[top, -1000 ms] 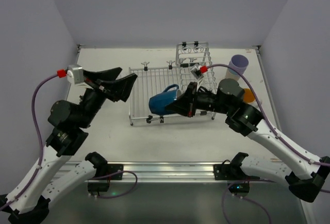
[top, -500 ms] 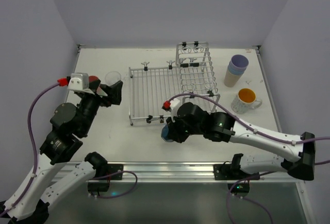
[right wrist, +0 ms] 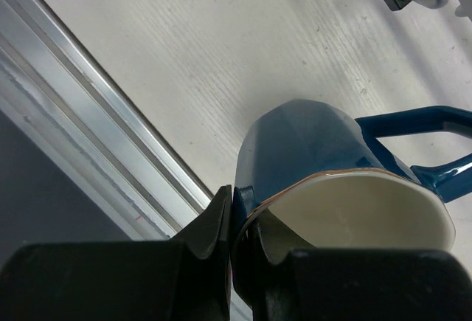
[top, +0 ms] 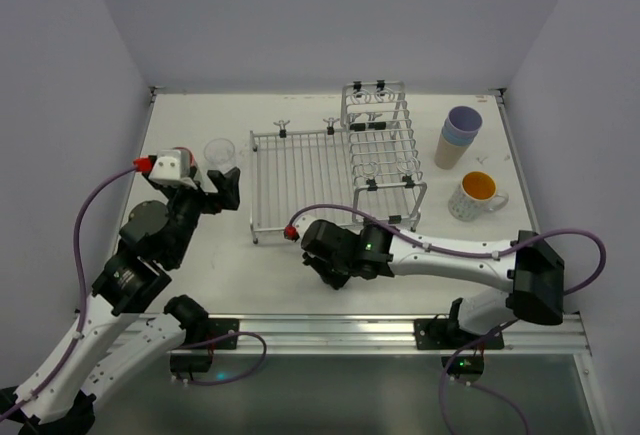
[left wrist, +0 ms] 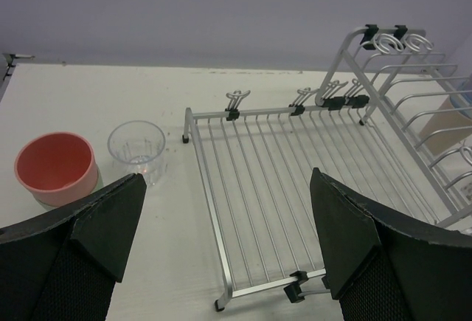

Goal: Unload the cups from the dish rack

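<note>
While the right hand (right wrist: 232, 218) is clenched on the rim of the dark blue mug (right wrist: 310, 144), low over the worktop (top: 250, 265) just before the dish rack (top: 300, 175), the left hand (top: 225, 190) hangs released beside the rack, near a clear tumbler (left wrist: 137, 147).

lab-type robot test cell: white table (top: 245, 275) boxed by bare lavender-grey panels (top: 330, 25), aluminium rail (top: 330, 333) along its near edge, left arm (top: 130, 275) and right arm (top: 450, 255) bolted there.

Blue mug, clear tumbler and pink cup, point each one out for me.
blue mug (right wrist: 302, 140), right wrist view, on its outer wall.
clear tumbler (left wrist: 137, 160), left wrist view, on its front wall.
pink cup (left wrist: 55, 164), left wrist view, on its inside.
</note>
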